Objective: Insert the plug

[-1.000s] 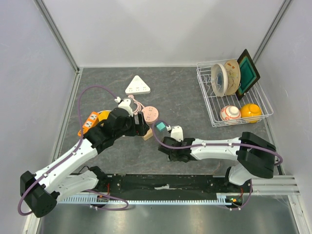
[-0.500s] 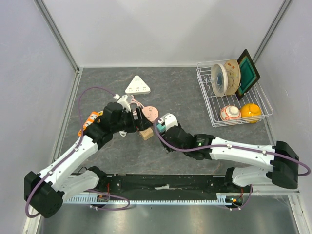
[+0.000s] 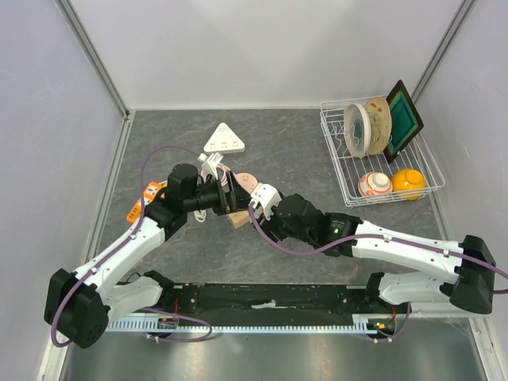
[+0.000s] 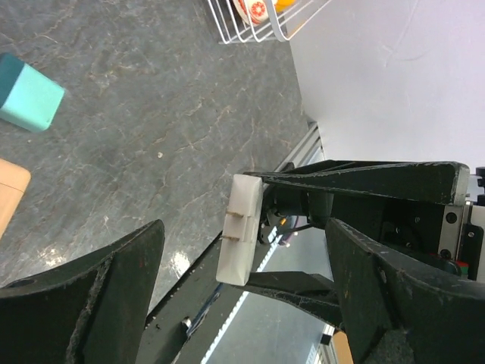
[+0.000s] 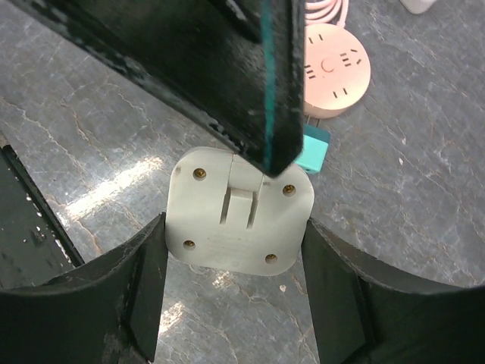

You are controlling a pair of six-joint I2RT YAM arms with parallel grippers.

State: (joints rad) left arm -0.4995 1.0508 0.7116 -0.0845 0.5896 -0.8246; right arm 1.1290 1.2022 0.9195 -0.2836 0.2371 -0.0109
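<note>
Right gripper: clamped on the white plug, one finger against each of its side edges.
Plug: its screwed face is turned to the right wrist camera. It is not in any socket.
Left gripper: fingers spread wide and holding nothing. In its wrist view the plug stands edge-on in the gap between them, touching neither.
Black bar with a teal edge: crosses the upper part of the right wrist view, in front of the plug's top edge.
Teal block: at 1 o'clock, just beside the plug and partly hidden by the bar.
Round pink socket: farther out at 1 o'clock, lying flat on the grey table.
Wooden block: at 6 o'clock of the two grippers in the top view.
Orange power strip: at 9 o'clock, beside the left arm.
Triangular white socket: at 11 o'clock, well apart.
Dish rack: at 2 o'clock, on the table's far right, holding plates and a bowl.
</note>
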